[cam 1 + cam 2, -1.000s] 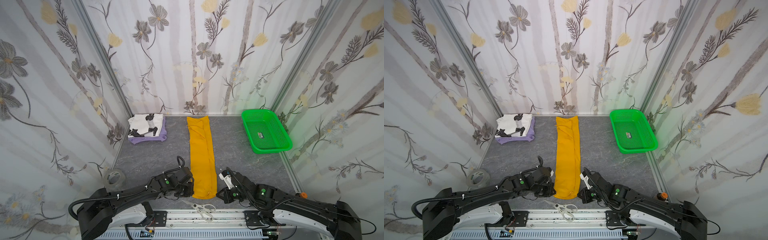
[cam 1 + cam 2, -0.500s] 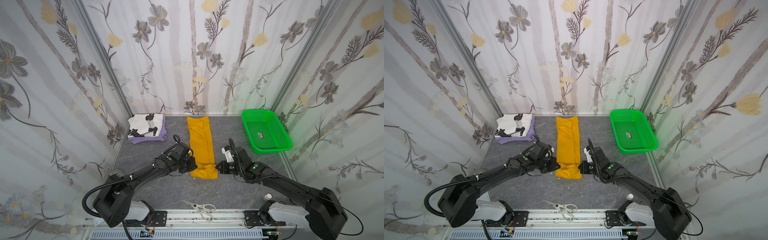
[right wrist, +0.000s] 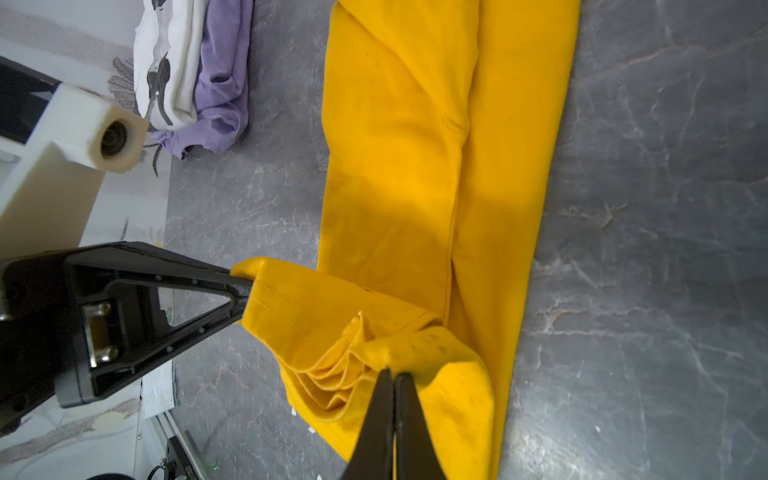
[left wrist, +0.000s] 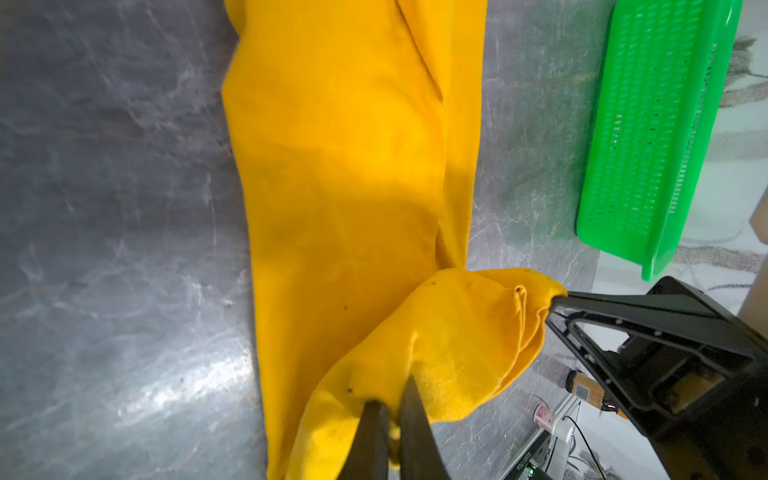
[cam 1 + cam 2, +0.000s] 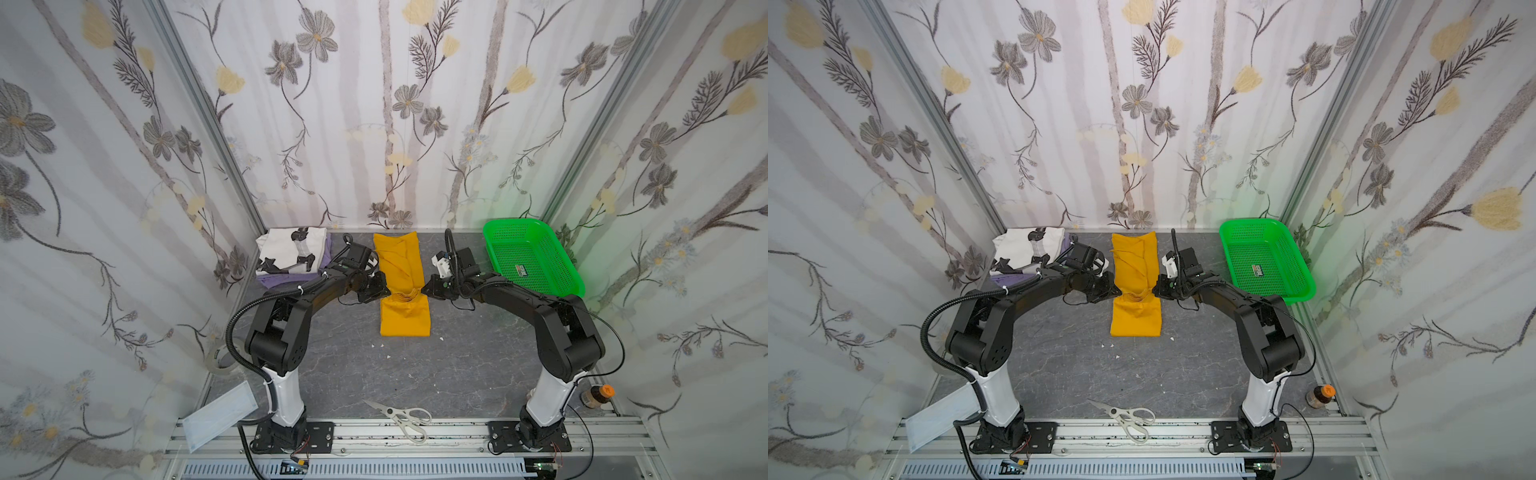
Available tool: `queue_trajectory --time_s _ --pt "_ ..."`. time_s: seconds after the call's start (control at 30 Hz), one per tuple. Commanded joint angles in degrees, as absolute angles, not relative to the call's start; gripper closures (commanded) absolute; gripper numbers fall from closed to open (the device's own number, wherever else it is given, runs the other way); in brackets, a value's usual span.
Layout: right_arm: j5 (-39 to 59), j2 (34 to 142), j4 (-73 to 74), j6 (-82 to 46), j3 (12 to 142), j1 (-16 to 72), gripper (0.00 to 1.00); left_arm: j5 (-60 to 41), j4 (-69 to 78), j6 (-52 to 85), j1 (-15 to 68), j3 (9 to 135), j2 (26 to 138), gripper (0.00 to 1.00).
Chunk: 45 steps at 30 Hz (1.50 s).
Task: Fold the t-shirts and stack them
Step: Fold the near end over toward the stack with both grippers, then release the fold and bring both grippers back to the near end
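The mustard-yellow t-shirt [image 5: 400, 262] [image 5: 1135, 262] lies as a long strip in the middle of the table, its near end doubled back over itself. My left gripper [image 5: 380, 289] [image 4: 392, 399] is shut on one corner of that lifted hem. My right gripper [image 5: 428, 289] [image 3: 392, 374] is shut on the opposite corner, where several cloth layers fan out. At the back left the white printed t-shirt [image 5: 291, 249] [image 3: 170, 62] lies folded on top of the lavender t-shirt [image 5: 286, 279] [image 3: 224, 83].
A green basket [image 5: 513, 225] [image 4: 648, 145] stands at the back right with a small label inside. Scissors [image 5: 399, 415] lie near the front rail. A tape roll [image 5: 218, 359] and a face mask [image 5: 220, 415] sit front left, a small bottle [image 5: 596, 395] front right.
Both grippers have carried the yellow shirt's near hem from the table's front edge towards the back, doubling the strip over itself. Both stayed shut.
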State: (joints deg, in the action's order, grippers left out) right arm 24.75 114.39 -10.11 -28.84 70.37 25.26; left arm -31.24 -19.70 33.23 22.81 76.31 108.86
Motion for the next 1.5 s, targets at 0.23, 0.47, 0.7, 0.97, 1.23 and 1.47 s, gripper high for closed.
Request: queue_trajectory --time_s 0.23,0.47,0.7,0.97,1.23,1.47 --pt "27.99 123.66 -12.99 -28.06 80.53 23.12 1.0 -34.81 -22.36 31.44 19.45 87.17 117.6 0.92" --pt "26.81 125.96 -13.49 -29.82 85.08 22.26 0.62 -36.3 -23.08 31.33 18.48 91.67 121.48 0.41" --pt "23.86 120.03 -9.71 -30.45 80.59 22.4 0.13 -38.7 -20.24 31.53 15.9 94.54 120.77 0.0" --pt "30.62 119.9 -5.67 -29.75 77.61 26.97 0.01 -39.47 -18.4 30.54 15.31 82.02 112.19 0.0" --pt "42.32 130.66 -0.78 -32.0 86.86 29.27 0.0 -31.99 -12.44 33.78 15.61 53.3 91.89 0.0" --pt "40.56 139.83 3.69 -37.24 93.6 26.89 0.0 -32.3 -13.71 33.17 17.27 43.27 80.83 0.0"
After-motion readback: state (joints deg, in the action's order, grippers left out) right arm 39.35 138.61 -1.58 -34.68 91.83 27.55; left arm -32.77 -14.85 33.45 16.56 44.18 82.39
